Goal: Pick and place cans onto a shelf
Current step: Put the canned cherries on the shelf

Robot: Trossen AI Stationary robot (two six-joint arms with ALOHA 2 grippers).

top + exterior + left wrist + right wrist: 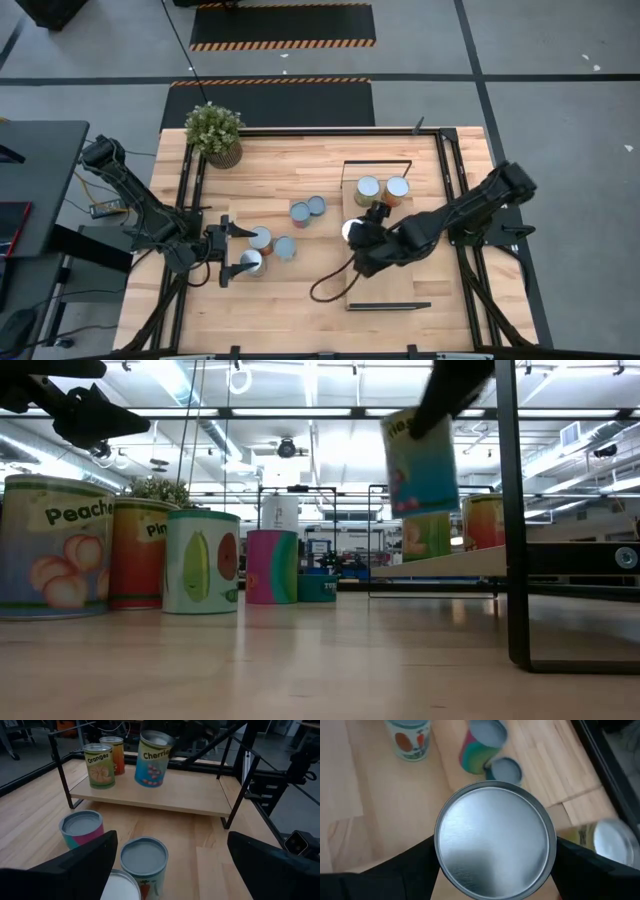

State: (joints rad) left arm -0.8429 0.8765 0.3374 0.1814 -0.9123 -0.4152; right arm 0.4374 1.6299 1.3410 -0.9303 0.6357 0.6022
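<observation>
Risk first: the right gripper (352, 232) carries a tilted silver-topped cherries-label tin (152, 760) in the air above the long light-wood shelf board w/ thin black metal frame (190, 795), and two tins are already parked close by on that board, an oranges-label tin (99, 765) and an orange-sided tin (114, 753) just behind it. Judging from the lean seen in the left wrist view, a set-down at that angle could land the tin on its rim and roll it, or a drift toward the pair could knock them; the frame's upright posts are also near enough to catch the arm. The right gripper's dark fingers (395, 870) flank the shiny round lid (495, 840) on both sides, clamped on the tin, w/ no gap showing in its own wrist view. Nearer the table's left side, the left gripper (232, 250) waits, spread wide, holding nothing, its fingers either side of a white-topped tin (120, 890) but apparently not touching it. Just beyond sit a grey-lidded carrot-label tin (144, 865) and a pink-and-teal tin (81, 827) on the bare wooden tabletop (300, 280); approx. five tins remain off the shelf. Far corner: a potted green plant (215, 130), well apart.
</observation>
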